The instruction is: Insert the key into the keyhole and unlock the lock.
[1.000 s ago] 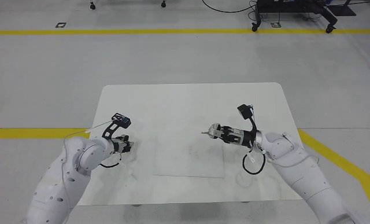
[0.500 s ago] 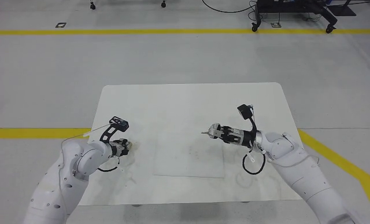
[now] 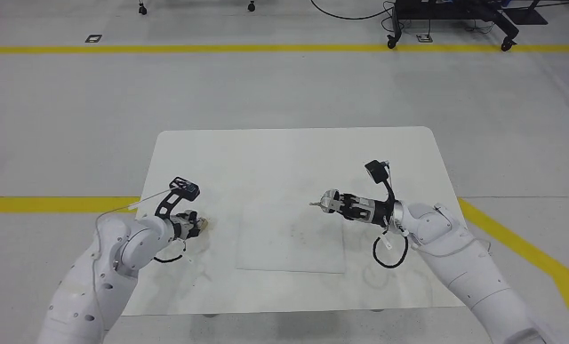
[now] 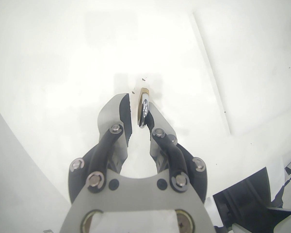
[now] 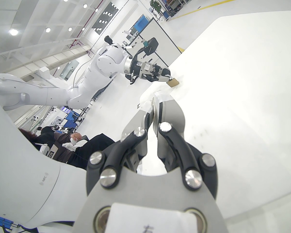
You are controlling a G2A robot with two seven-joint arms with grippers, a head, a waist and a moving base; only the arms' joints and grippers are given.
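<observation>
Nearest the robot, on the front of the white tabletop (image 3: 293, 153), lies a thin white sheet (image 3: 289, 255), flat and close to the front edge. Just to the left of it, the left gripper (image 4: 137, 100) sits low over the surface with the lock (image 4: 143, 106) between its jaws. The padlock is on edge, its chrome shackle towards the gripper and its brass body beyond the tips. The jaws are a little apart. One pad touches the shackle, while a narrow slit of tabletop shows between the shackle and the other pad (image 4: 126, 112). From the right wrist view the brass body is tilted, clear of the tabletop. A little farther back, by the sheet's right side, the right gripper (image 3: 328, 202) has its jaws pressed together on the key (image 3: 316, 204). The key's slim blade sticks out past the tips and points across towards the left arm. Key and lock are well apart, so the key is not yet in the keyhole. Beyond the tabletop's far edge a yellow line (image 3: 267, 49) crosses the grey floor, and a dark wheeled frame (image 3: 453, 11) stands at the far right.
</observation>
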